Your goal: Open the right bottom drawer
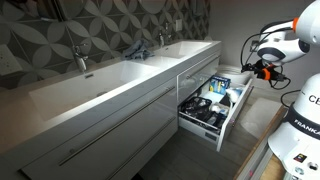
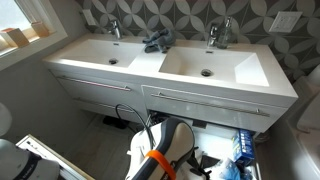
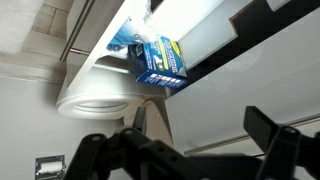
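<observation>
Fingers [image 3: 270,145] of gripper [image 3: 185,150] apart, empty; right bottom drawer [image 1: 233,112] pulled out, contents murky, partly behind arm [image 2: 160,150].

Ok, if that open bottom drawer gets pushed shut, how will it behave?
The right bottom drawer probably moves as one rigid box. It looks packed with toiletries, so likely heavy for its size, and a hard shove may tip them.

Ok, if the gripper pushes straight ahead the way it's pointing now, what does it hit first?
Probably the closed drawer above the open one: its white panel lies ahead of the gripper, with the blue box just below. Depth is unclear.
</observation>
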